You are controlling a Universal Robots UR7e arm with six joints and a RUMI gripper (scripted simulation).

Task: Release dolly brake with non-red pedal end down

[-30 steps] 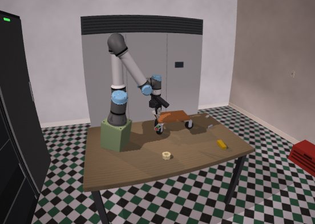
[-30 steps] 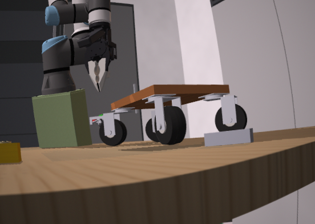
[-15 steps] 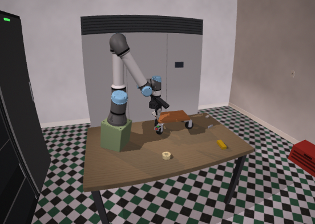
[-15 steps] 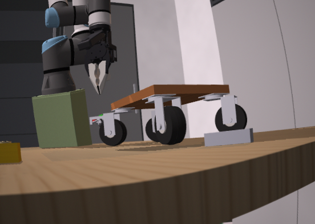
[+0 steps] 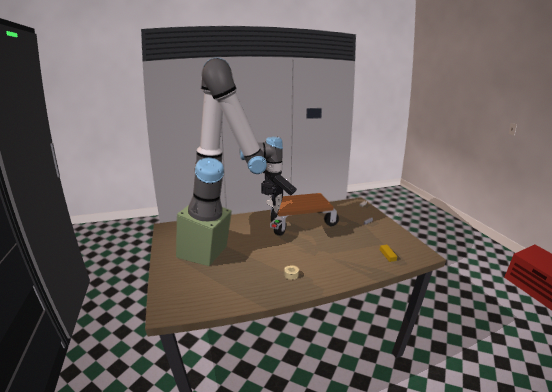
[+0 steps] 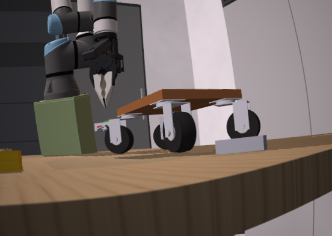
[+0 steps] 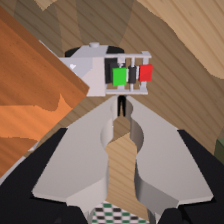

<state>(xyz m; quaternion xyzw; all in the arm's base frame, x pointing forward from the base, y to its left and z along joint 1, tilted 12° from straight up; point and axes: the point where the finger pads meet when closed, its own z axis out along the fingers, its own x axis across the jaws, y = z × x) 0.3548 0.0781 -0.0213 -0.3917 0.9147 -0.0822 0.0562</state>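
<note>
The dolly (image 5: 306, 204) has an orange-brown wooden deck and black casters, and stands on the table; it also shows in the exterior view (image 6: 183, 99). The caster nearest the arm (image 6: 118, 138) carries a brake pedal with a green end (image 7: 119, 76) and a red end (image 7: 145, 73); the pedal is also seen in the top view (image 5: 275, 223). My gripper (image 6: 104, 104) is shut and empty, pointing down, a short way above the pedal and beside the deck's corner. In the wrist view its fingertips lie just below the green end.
A grey block (image 6: 240, 144) lies by the dolly's far caster. A yellow block (image 5: 388, 252) and a cream roll of tape (image 5: 292, 272) lie on the table's front part. The arm's green base (image 5: 202, 235) stands left of the dolly.
</note>
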